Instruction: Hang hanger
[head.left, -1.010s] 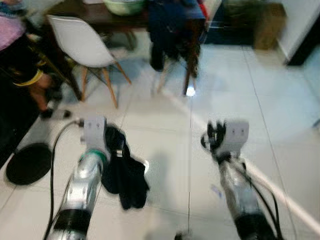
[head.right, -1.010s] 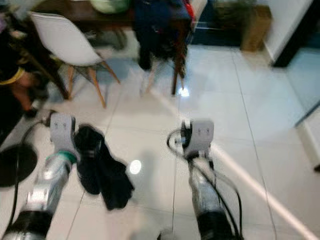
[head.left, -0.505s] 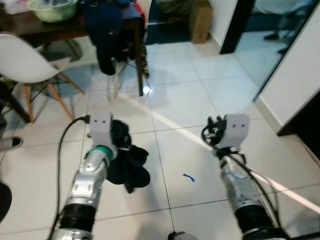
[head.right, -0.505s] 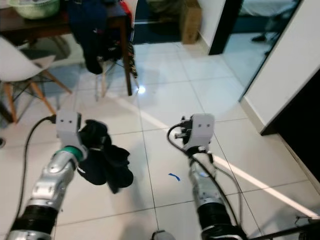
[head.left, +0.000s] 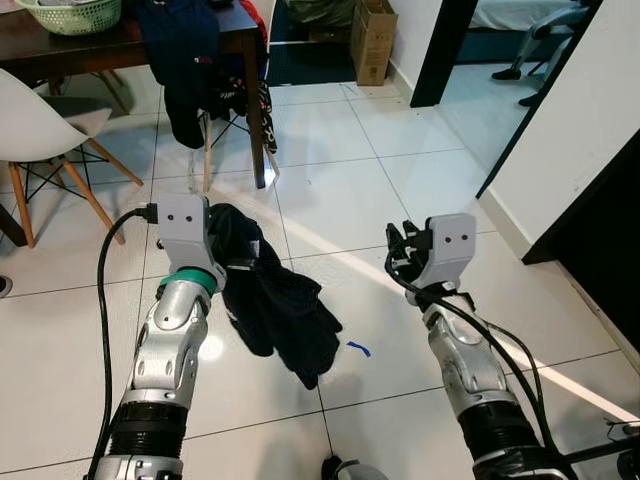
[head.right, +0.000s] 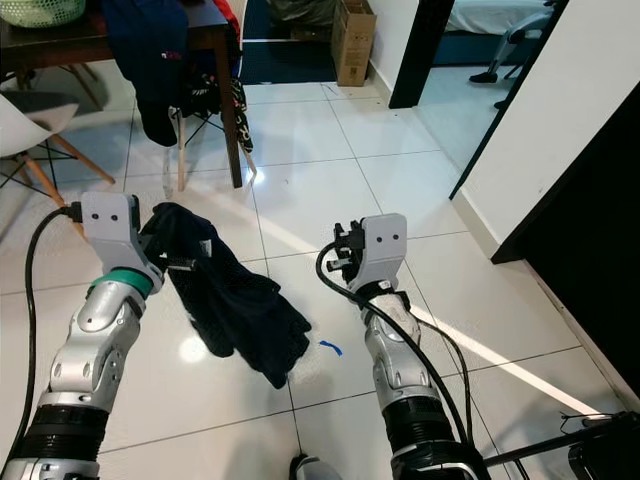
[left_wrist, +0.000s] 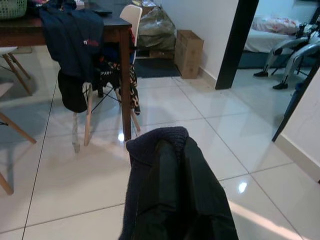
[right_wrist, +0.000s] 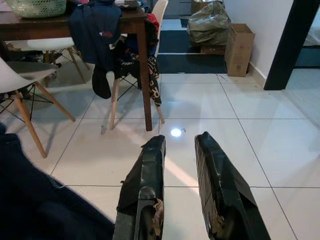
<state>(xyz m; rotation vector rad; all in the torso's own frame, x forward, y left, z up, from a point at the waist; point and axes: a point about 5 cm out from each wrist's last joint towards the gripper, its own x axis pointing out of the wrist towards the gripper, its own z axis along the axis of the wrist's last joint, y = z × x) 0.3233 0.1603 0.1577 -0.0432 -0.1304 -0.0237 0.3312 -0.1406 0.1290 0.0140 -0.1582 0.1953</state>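
One soft, crumpled dark knit garment (head.left: 275, 305) clamped in the left pincer (left_wrist: 172, 150) — right pincer (right_wrist: 179, 142) empty, fingers slightly apart.

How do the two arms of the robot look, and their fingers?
Both arms are silver metal tubes with black joints and pale grey box-shaped wrists. The left arm has a green ring and one thick black cable; the right arm carries thinner looped black cables. The fingers are long, black and worn.

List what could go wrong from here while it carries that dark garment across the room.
1. The dark garment dangles from the left gripper, well above the glossy tile floor; it may slip free.
2. No hanger can be made out inside the cloth, so the grip may be on fabric alone.
3. The right gripper holds nothing and cannot catch a drop.
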